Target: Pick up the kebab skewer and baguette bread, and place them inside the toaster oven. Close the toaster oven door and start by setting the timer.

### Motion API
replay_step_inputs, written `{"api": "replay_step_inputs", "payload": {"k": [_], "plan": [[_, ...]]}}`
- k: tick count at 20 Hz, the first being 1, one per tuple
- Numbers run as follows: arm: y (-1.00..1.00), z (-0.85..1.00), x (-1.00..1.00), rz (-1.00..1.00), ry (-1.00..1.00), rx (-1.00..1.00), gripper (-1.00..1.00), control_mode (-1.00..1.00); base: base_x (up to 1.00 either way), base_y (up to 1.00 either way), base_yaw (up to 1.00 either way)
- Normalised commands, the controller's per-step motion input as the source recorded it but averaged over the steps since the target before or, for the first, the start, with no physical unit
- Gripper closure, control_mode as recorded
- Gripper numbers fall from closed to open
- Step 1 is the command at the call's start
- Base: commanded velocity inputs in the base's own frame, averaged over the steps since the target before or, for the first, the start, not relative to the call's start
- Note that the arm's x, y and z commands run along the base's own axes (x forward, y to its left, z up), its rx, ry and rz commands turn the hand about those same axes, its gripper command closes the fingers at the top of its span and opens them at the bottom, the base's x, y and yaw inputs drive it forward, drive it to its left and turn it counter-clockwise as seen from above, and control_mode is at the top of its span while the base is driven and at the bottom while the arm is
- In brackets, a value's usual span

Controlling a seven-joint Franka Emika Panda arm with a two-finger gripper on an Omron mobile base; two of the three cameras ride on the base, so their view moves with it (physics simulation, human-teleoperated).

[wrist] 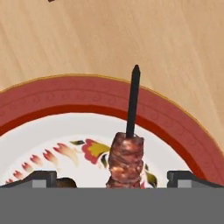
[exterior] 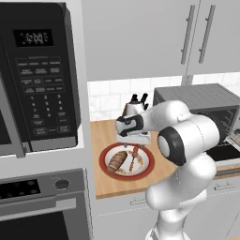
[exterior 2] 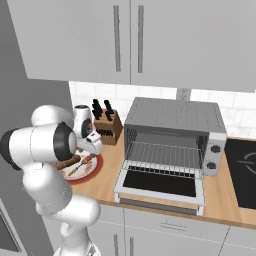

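On the wooden counter sits a red-rimmed plate (exterior: 149, 167) (wrist: 65, 94). It carries the brown baguette bread (exterior: 117, 161) (exterior 2: 67, 162) and, beside it, the kebab skewer (exterior: 133, 160) (exterior 2: 80, 168) (wrist: 127, 159). My gripper (exterior: 134, 145) (wrist: 111, 179) hangs close above the skewer, open, with one fingertip (wrist: 41, 178) on each side of the meat and nothing gripped. To the right stands the grey toaster oven (exterior: 201, 99) (exterior 2: 175, 120), with its wire rack showing inside. The toaster oven door (exterior 2: 162, 184) (exterior: 225, 152) lies folded down flat.
A black microwave (exterior: 37, 75) hangs at the left above a built-in steel oven (exterior: 42, 206). A knife block (exterior 2: 107, 127) stands behind the plate against the tiled wall. A dark cooktop (exterior 2: 242, 172) lies right of the toaster oven. Cabinets run overhead.
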Motion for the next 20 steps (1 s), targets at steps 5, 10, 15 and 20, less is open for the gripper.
{"api": "replay_step_inputs", "payload": {"k": [5,10,15,20], "plan": [[0.03,-0.12,0.09,-0.01,0.00,0.00,-1.00,-1.00,0.00,0.00,0.00],[0.00,-0.25,-0.09,0.00,-0.07,0.00,-1.00,-1.00,0.00,0.00,0.00],[-0.03,-0.22,-0.20,0.00,-0.09,0.00,-1.00,-1.00,0.00,0.00,0.00],[-0.09,-0.24,-0.12,-0.03,-0.11,0.00,-1.00,-1.00,0.00,0.00,0.00]]}}
